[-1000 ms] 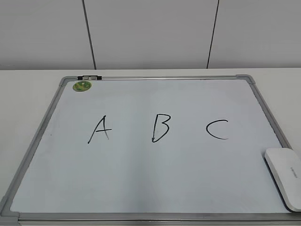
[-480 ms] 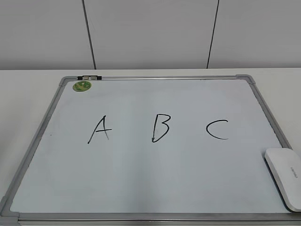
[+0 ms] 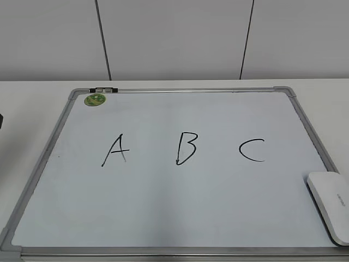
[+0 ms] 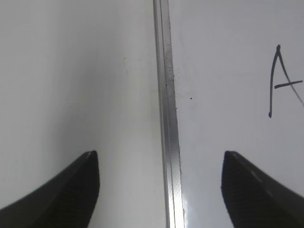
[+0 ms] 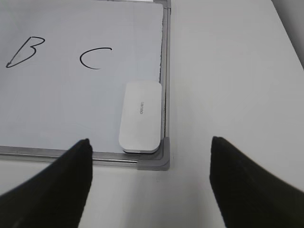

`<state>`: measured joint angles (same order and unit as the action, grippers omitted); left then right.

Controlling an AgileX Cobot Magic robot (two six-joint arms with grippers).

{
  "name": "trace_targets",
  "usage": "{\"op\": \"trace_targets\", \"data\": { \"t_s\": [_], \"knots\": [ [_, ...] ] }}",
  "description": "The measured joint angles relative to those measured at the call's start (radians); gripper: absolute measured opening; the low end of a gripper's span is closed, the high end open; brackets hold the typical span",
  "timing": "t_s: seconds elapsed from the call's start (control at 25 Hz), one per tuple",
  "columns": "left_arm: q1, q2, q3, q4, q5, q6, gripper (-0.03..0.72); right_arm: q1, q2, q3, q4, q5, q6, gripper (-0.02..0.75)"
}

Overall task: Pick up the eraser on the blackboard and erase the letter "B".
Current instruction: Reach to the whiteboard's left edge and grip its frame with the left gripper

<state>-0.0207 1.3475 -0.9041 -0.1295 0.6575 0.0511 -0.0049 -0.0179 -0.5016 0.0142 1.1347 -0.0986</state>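
Note:
The blackboard is a white board in a grey frame, lying flat on the table. The black letter "B" stands at its middle, between "A" and "C". The white eraser lies on the board's near right corner. In the right wrist view the eraser lies just inside the grey corner, with the "B" at the far left. My right gripper is open and empty, short of that corner. My left gripper is open and empty, in the air to the left of the board's left frame rail.
A round green sticker and a small black-and-white clip sit at the board's far left corner. A dark bit of the left arm shows at the exterior view's left edge. White table surrounds the board; a panelled wall stands behind.
A dark bit of the left arm has come into the exterior view at its left edge. The board, letters and eraser have not moved.

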Motion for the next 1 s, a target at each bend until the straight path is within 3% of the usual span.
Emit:
{"op": "trace_targets", "data": {
  "t_s": [0.28, 0.48, 1.0],
  "knots": [
    [0.0, 0.245, -0.176, 0.0, 0.116, 0.002, 0.577, 0.0, 0.0, 0.0, 0.0, 0.0, 0.0, 0.592],
    [0.0, 0.388, -0.276, -0.027, 0.166, 0.041, 0.524, 0.0, 0.0, 0.0, 0.0, 0.0, 0.0, 0.592],
    [0.0, 0.575, -0.373, -0.04, 0.168, 0.056, 0.459, 0.0, 0.0, 0.0, 0.0, 0.0, 0.0, 0.591]
  ]
}}
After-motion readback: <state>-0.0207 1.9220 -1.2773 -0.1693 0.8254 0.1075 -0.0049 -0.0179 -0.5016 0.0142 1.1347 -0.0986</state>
